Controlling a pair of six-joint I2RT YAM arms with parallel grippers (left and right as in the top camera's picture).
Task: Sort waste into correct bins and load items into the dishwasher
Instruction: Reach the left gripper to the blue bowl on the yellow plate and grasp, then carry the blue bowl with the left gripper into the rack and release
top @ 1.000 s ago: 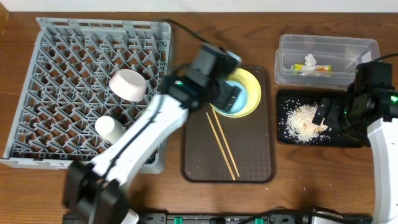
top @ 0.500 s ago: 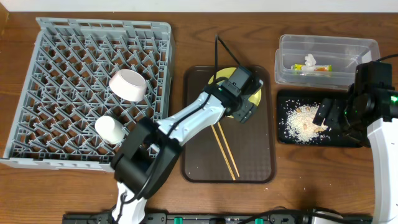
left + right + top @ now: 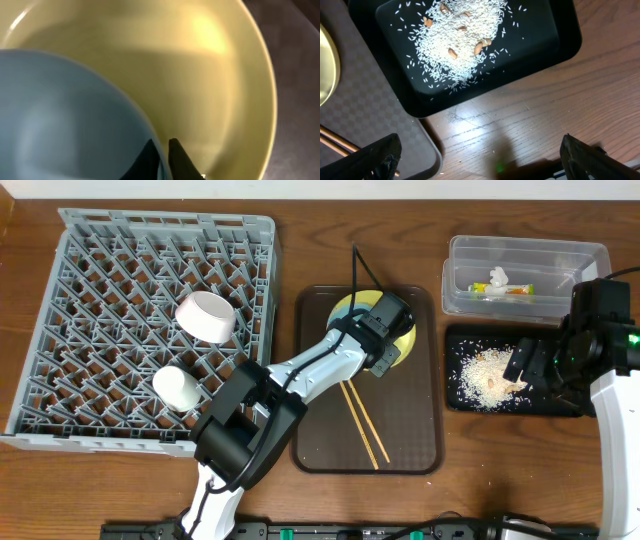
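My left gripper point(image 3: 161, 143) is shut on the rim of the light blue bowl point(image 3: 60, 115), one finger inside and one outside. The bowl sits in the yellow plate point(image 3: 215, 75). Seen from overhead, the left gripper point(image 3: 385, 345) partly covers the bowl, and some of its blue shows by the plate's edge point(image 3: 344, 307). The chopsticks point(image 3: 358, 420) lie on the brown tray point(image 3: 400, 445). The pink bowl point(image 3: 207, 316) and white cup point(image 3: 176, 387) rest in the grey dishwasher rack point(image 3: 100, 270). My right gripper point(image 3: 485, 160) hangs open and empty by the black tray point(image 3: 555, 45) of rice crumbs point(image 3: 455, 45).
The clear tub point(image 3: 525, 252) at the back right holds the wrapper point(image 3: 515, 289) and the tissue point(image 3: 498, 277). The black tray point(image 3: 465, 402) lies just in front of it. Bare wood table point(image 3: 530, 120) shows below the right gripper, and the brown tray's corner point(image 3: 370, 110) to its left.
The left arm swung in over the plate, came down, and its gripper went from open to shut on the blue bowl's rim. The right arm has not moved.
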